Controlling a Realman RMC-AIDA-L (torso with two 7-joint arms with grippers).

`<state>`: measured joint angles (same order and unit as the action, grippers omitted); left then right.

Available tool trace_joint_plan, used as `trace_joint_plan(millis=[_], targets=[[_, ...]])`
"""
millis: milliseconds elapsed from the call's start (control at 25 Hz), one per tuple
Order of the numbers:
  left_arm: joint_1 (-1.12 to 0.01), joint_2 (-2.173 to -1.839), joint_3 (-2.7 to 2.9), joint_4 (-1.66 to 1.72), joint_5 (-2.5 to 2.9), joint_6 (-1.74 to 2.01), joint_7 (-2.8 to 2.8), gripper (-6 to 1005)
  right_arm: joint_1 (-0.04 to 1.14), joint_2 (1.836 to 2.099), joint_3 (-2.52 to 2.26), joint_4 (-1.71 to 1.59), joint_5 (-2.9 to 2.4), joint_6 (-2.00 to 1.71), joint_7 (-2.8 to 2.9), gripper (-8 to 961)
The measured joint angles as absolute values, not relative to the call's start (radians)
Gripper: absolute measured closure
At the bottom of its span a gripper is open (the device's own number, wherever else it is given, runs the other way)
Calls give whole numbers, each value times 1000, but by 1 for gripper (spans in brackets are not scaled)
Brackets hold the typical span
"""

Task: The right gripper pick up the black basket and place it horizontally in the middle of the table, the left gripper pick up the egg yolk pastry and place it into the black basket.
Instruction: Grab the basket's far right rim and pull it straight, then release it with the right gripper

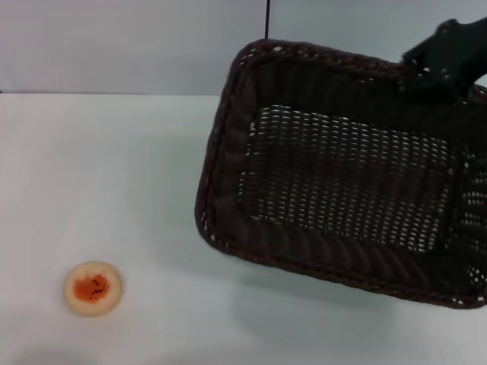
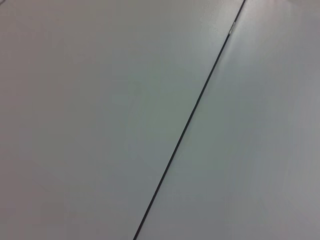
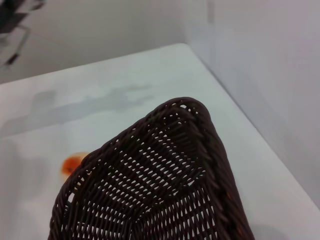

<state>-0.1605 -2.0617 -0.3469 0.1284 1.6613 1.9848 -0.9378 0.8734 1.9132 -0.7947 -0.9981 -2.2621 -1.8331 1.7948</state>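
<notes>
Gripping the far rim, the right tool (image 1: 441,65) carries the large dark woven wicker basket (image 1: 342,182) tilted above the white surface (image 1: 114,167). Lowering it level at mid-surface seems next. The round orange-centred pastry (image 1: 93,287) lies well beyond the basket's opposite end. The left tool is unseen.

The black basket (image 1: 342,190) — a large dark woven rectangle with a braided rim — is tilted, its open inside facing the head camera, over the right of the table (image 1: 114,190). The egg yolk pastry (image 1: 93,287) lies flat near the front left, orange centre up — well apart from the basket.
</notes>
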Motion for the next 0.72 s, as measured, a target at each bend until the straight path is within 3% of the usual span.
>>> trace_joint_plan(millis=[720], targets=[[-151,-2063,-331,87,1661,1990,-950,464,975,1935,-880,-859,-2270,-1793,1596,765]])
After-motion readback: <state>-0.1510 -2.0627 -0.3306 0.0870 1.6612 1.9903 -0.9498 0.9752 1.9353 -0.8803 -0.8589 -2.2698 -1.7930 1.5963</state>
